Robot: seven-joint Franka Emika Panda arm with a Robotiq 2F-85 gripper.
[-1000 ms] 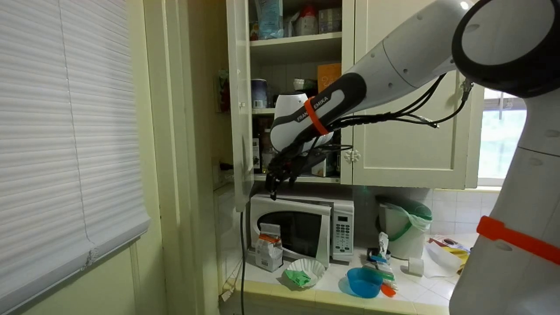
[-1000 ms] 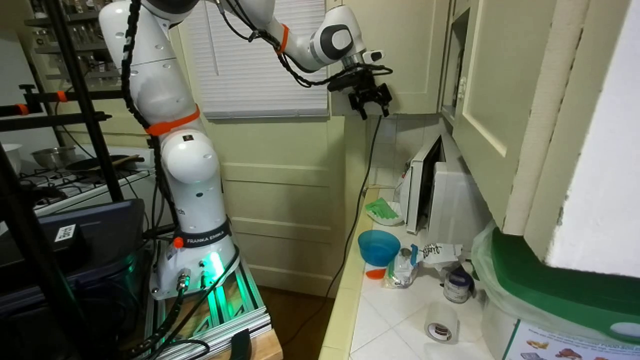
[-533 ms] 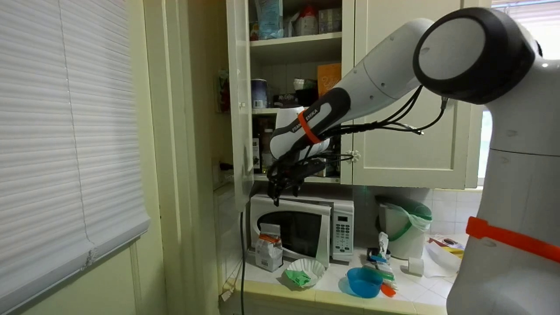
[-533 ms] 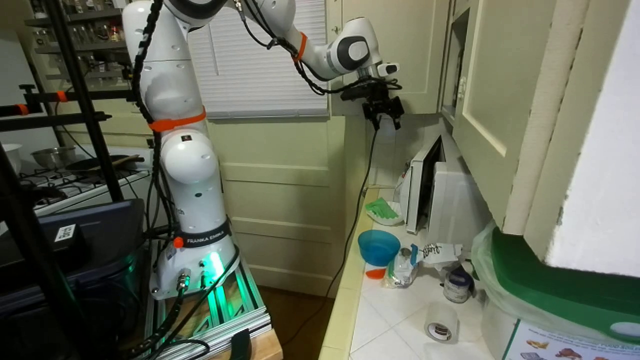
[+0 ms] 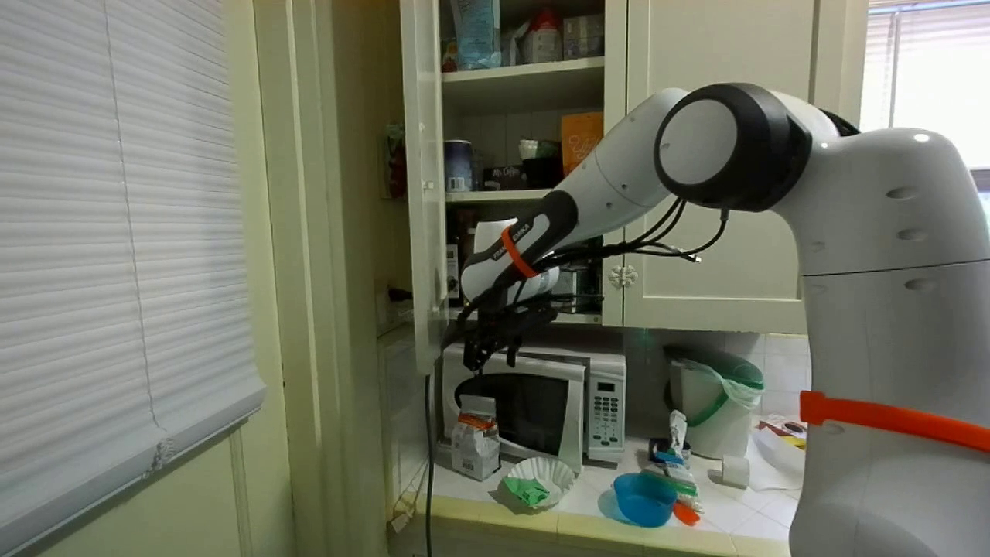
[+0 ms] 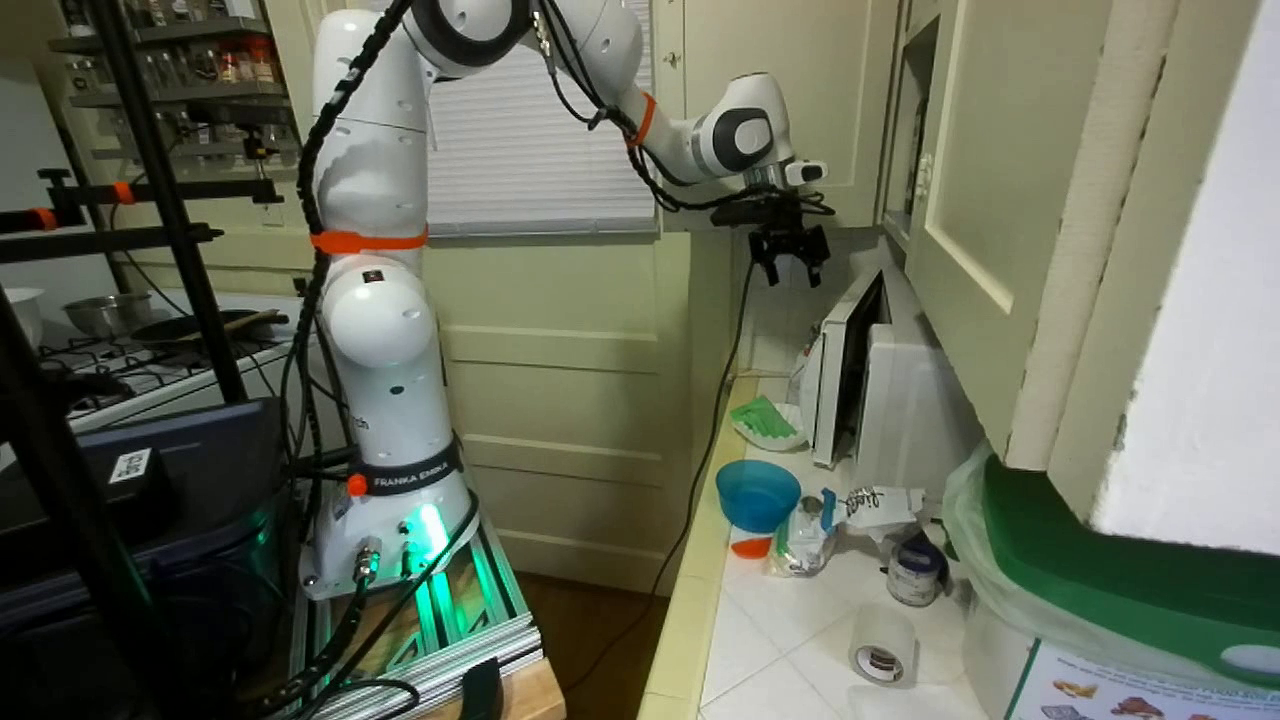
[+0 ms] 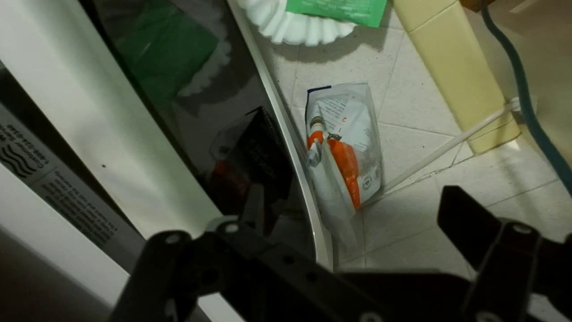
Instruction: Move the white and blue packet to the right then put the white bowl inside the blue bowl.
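The gripper [image 6: 794, 279] is held above the counter [image 6: 780, 640], its jaws spread wide. In an exterior view, the orange-banded white packet [image 5: 476, 447] is seen at ten o'clock from the white bowl [image 5: 555, 476], where a green packet [image 5: 527, 490] is laid; the blue bowl [image 5: 644, 501], near three.

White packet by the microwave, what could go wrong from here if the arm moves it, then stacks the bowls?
Once lowered, the open end effector might bump the microwave door, which stands ajar beside the white packet.
The green packet, partly jutting out of the white bowl, could drop if that bowl tips.
The blue bowl sits close to the counter's yellow edge, so a nudge might push it off.
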